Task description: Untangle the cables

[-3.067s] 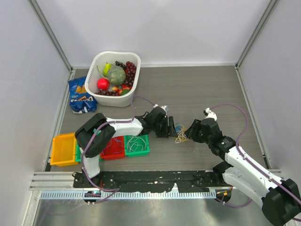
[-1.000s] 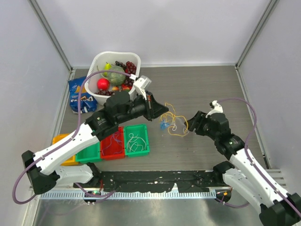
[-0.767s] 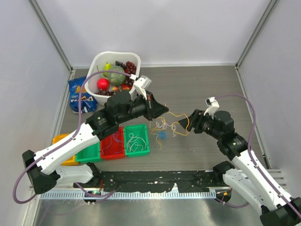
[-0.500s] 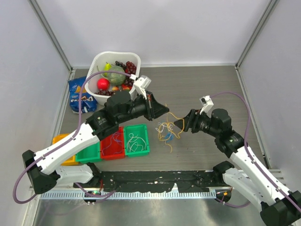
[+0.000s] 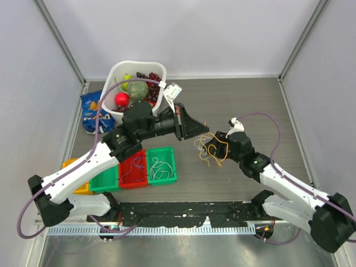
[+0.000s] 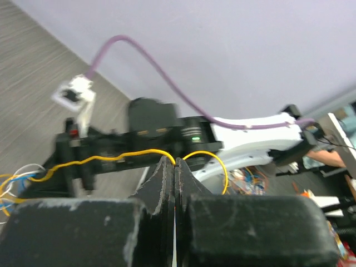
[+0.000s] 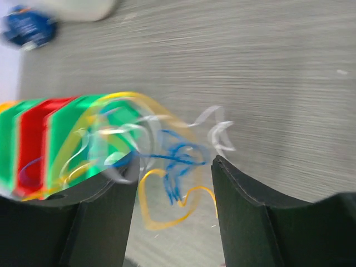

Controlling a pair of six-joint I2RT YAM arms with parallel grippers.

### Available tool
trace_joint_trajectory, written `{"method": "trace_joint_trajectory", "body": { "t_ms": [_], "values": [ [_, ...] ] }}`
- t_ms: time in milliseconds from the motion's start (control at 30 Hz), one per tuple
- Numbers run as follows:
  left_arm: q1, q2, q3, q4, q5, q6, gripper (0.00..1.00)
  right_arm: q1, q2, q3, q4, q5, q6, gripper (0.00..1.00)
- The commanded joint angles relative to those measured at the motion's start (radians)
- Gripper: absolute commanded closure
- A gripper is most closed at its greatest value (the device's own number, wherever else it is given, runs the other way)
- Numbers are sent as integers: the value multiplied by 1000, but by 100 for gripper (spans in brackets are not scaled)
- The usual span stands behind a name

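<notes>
The left arm and right arm share one build: white shell links joined by black joint housings. A thin purple hose runs along each arm, ending at a small white camera block on the wrist. The left tool has black wedge-shaped fingers with scuffed, greyish edges. The right tool has broad matte black fingers. A small green light glows on the right arm's black housing.

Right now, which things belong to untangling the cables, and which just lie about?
Job: thin white, yellow and blue cables; left gripper, shut on one; open right gripper; red, green wire bins.
Idle: white plastic fruit basket; blue snack bag.
</notes>
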Motion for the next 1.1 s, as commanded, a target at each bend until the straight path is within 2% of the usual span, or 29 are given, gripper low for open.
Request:
{"method": "trace_joint_trajectory", "body": {
  "t_ms": [0,33,133,167,200,233,300,367,433,533,567,600,767,1000,1067],
  "values": [
    [-3,-45,111,137,192,-49,100,-17,137,9,-42,309,97,44],
    [-3,-52,131,140,221,-51,100,-35,177,7,-39,301,112,47],
    [-3,-91,223,78,270,1,100,-93,234,-2,-39,280,151,63],
    [-3,-106,269,6,257,50,100,-135,240,-16,-39,257,156,65],
    [-3,-120,309,-55,232,96,100,-156,237,-25,-28,242,154,81],
    [-3,-135,359,-112,196,151,100,-185,225,-37,-27,232,156,88],
    [-3,-154,424,-217,110,220,100,-227,200,-45,-63,257,153,96],
    [-3,-154,493,-301,4,274,100,-262,182,-44,-95,290,145,95],
    [-3,-140,571,-353,-64,309,100,-299,179,-25,-141,304,125,91],
    [-3,-119,659,-380,-96,351,100,-343,192,2,-194,353,91,71],
    [-3,-112,683,-380,-104,359,100,-353,199,7,-210,359,87,59],
    [-1,-105,709,-384,-110,366,100,-367,208,18,-217,364,74,52],
    [-3,-51,863,-456,-134,392,100,-394,217,22,-235,375,70,50],
    [-3,-17,1070,-512,-202,445,100,-498,234,25,-217,329,68,49],
    [-3,-23,1111,-513,-223,461,100,-534,237,29,-218,329,65,44]
  ]
}}
